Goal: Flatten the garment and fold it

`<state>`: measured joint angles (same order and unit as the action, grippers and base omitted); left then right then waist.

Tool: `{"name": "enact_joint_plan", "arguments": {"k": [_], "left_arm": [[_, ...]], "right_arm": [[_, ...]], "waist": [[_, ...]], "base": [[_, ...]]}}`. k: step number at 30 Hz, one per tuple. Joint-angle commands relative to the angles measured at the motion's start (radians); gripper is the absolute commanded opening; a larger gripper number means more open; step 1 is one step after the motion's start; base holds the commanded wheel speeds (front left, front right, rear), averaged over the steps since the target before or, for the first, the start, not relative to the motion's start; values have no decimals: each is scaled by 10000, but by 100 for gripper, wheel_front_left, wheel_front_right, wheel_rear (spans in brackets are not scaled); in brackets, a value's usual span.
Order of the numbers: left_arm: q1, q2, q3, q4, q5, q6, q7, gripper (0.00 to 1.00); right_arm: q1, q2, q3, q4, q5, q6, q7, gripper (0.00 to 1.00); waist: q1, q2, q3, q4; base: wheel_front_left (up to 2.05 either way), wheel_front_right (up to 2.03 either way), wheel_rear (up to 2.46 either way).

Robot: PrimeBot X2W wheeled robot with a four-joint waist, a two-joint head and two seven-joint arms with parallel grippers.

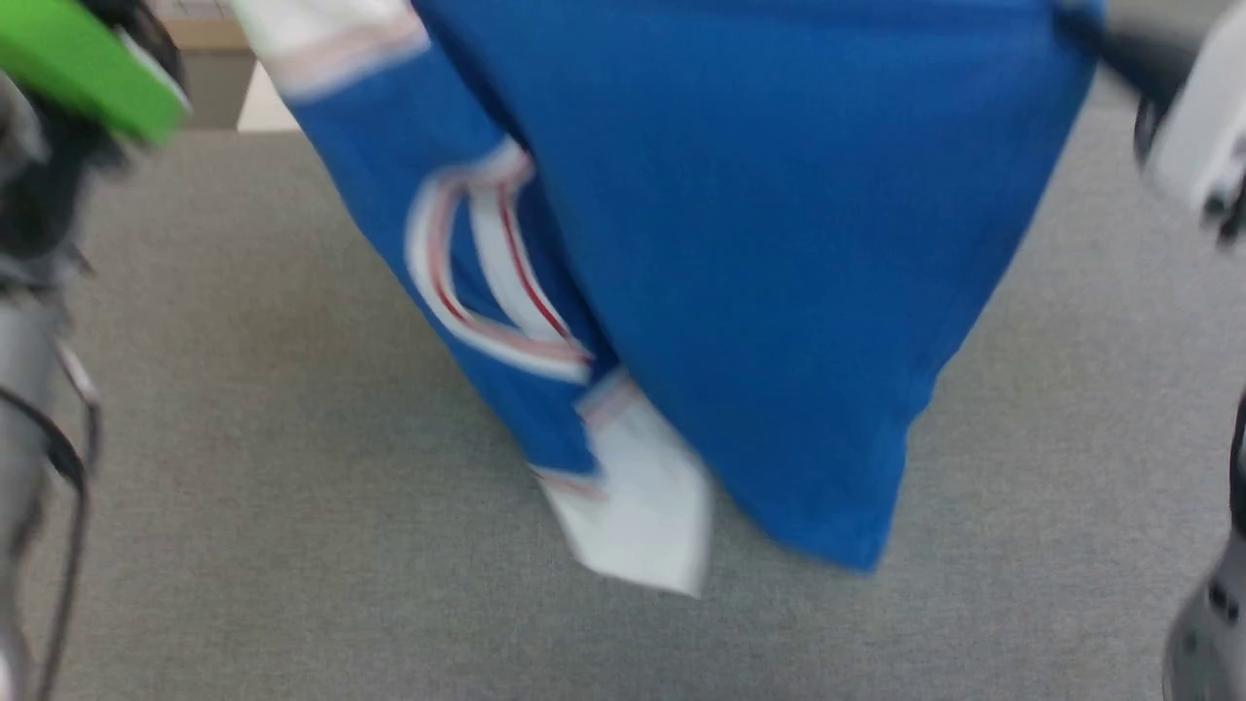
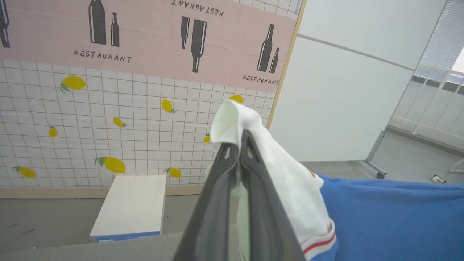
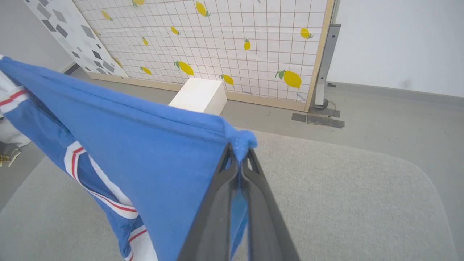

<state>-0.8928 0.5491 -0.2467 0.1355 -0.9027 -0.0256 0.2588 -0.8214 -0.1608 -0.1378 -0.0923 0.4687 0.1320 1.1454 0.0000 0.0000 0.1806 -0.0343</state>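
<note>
I hold the bright blue short-sleeved jersey T-shirt [image 1: 779, 292], trimmed in white with red stripes, in the air over the grey cloth-covered table [image 1: 243, 487]. My left fingers [image 2: 240, 148] are clamped on a white sleeve, my right fingers [image 3: 235, 163] pinched on a blue corner. The shirt hangs stretched between them.

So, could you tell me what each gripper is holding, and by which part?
Both hold the garment: the left gripper pinches its white sleeve between its fingers, the right gripper a bunched blue corner.
</note>
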Motion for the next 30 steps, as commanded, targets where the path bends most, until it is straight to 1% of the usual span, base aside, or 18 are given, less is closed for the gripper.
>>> {"name": "enact_joint_plan", "arguments": {"k": [1, 2, 5, 9, 12, 13, 16, 18, 21, 27, 30], "left_arm": [[-849, 263, -52, 271, 339, -50, 116, 0], [-1320, 387, -156, 453, 574, -82, 228, 0], [-2967, 578, -167, 1109, 1058, 7, 373, 0], [-4802, 656, -178, 1946, 1692, 178, 165, 0], [-5899, 657, -108, 2449, 2162, 390, -353, 0], [-6282, 643, -43, 2618, 2343, 515, -668, 0], [-7099, 720, -58, 3015, 2934, 649, -1535, 0], [-7462, 686, 2, 3356, 3099, 709, -2041, 0], [-7769, 680, 6, 3947, 3209, 633, -2491, 0], [-7877, 691, 23, 4766, 3190, 386, -3085, 0], [-7771, 638, -123, 5109, 3194, 114, -3259, 0]], "right_arm": [[-790, 124, -6, 367, -344, -13, -217, 0], [-1294, 197, 32, 616, -551, -13, -380, 0], [-2923, 457, 157, 1564, -1210, -13, -1086, 0], [-4690, 811, 95, 2776, -1970, -13, -2129, 0], [-5780, 984, -77, 3544, -2464, -13, -3034, 0], [-6160, 1028, -205, 3812, -2621, -13, -3420, 0], [-7039, 1085, -407, 4399, -3093, -13, -4516, 0], [-7506, 1097, -471, 4783, -3203, -13, -5206, 0], [-7992, 1101, -402, 5418, -3230, -13, -5959, 0], [-8277, 1103, -303, 6271, -3159, -13, -6496, 0], [-8192, 1104, -309, 6478, -3077, -13, -6606, 0]], "waist": [[0, 0, 1227, -33], [0, 0, 1403, -47], [0, 0, 2019, -163], [0, 0, 2646, -291], [0, 0, 2988, -396], [0, 0, 3104, -427], [0, 0, 3395, -502], [0, 0, 3580, -521], [0, 0, 3838, -534], [0, 0, 4367, -521], [0, 0, 4551, -430]], "base": [[0, 0, 0], [0, 0, 0], [0, 0, 0], [0, 0, 0], [0, 0, 0], [0, 0, 0], [0, 0, 0], [0, 0, 0], [0, 0, 0], [0, 0, 0], [0, 0, 0]]}}
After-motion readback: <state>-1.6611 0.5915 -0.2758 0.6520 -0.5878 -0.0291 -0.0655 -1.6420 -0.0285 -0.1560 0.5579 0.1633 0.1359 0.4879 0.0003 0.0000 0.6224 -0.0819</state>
